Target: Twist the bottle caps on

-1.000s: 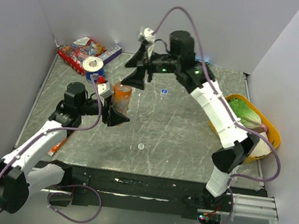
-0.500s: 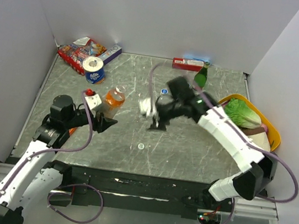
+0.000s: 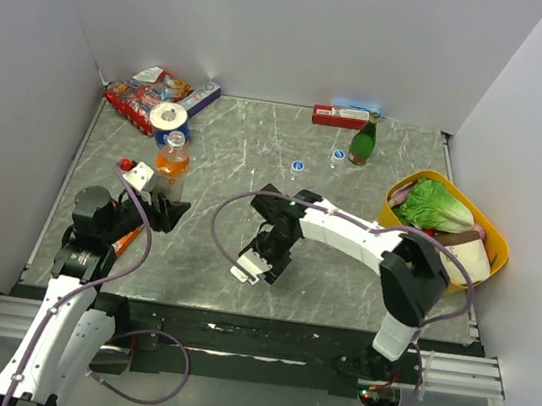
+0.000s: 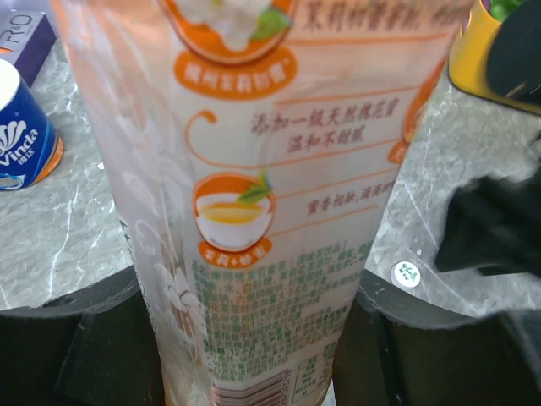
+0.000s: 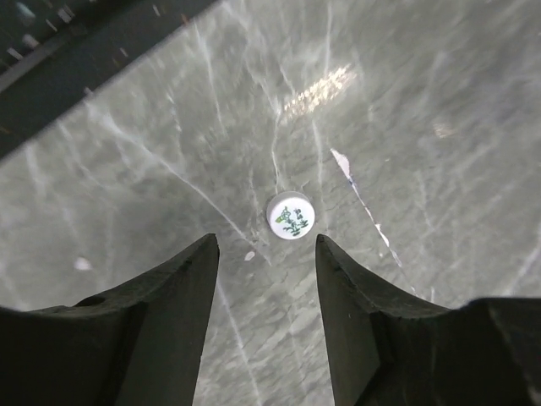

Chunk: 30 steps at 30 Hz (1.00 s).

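Just beyond parted right jaws, white cap point(image 5: 290, 216), bottle point(image 4: 254, 211) clamped between left jaws

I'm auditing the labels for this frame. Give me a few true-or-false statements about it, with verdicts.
1. The left pincer grips the orange bottle. True.
2. The right pincer holds the white cap. False: its jaws stand apart and the cap lies on the table beyond them.
3. Two blue caps lie loose on the table. True.
4. The lettuce sits on the bare table. False: it lies in the yellow basket.
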{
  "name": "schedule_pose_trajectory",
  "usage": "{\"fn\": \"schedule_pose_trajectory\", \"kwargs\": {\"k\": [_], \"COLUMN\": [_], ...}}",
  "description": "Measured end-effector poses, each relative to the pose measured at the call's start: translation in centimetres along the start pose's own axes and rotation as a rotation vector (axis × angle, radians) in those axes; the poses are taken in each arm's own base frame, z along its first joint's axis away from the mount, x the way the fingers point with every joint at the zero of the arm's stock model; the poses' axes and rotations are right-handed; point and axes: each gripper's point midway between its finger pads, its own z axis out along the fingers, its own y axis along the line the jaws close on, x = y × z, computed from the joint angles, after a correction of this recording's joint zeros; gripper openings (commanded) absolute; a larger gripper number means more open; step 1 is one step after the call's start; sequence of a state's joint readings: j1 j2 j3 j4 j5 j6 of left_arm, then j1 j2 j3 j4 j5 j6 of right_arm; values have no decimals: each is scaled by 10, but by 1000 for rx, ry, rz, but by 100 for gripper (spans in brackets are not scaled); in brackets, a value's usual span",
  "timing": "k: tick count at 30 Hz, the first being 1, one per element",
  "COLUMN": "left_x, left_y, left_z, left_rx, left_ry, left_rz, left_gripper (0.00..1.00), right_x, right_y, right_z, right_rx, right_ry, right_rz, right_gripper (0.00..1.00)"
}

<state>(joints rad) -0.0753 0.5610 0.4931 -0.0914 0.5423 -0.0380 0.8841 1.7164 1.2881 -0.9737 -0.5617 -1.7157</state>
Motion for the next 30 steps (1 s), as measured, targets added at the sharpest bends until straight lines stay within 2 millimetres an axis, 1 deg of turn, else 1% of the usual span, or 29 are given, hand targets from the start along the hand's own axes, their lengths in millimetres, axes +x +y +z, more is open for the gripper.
{"fn": "schedule_pose_trajectory", "kwargs": {"k": [4,7,10,16,23,30], "left_x": [-4,-6,-7,-7,-5,-1], "left_y": [3,7,10,11,13,14], "left_z": [-4,-6,-7,-8,-7,-5], "left_rx": [-20,-35,-47,-54,-54,-54], "left_ry": [-17,-26,-30,-32,-21,-8], "left_rz": [-3,-4,-10,-24,-31,-40], "left_gripper": [1,1,1,1,1,1], "right_x": [24,37,44,52,52,47], "right_y": [-6,-10,-12,-19,-16,-7], "right_z": [21,31,38,45,46,47], "right_rx": [-30,-39,-53,-63,-78,-110], "right_ry": [53,81,98,110,107,82], "right_rz": [-34,-56,-66,-91,-100,-90], "right_gripper": [60,60,59,55,53,53]}}
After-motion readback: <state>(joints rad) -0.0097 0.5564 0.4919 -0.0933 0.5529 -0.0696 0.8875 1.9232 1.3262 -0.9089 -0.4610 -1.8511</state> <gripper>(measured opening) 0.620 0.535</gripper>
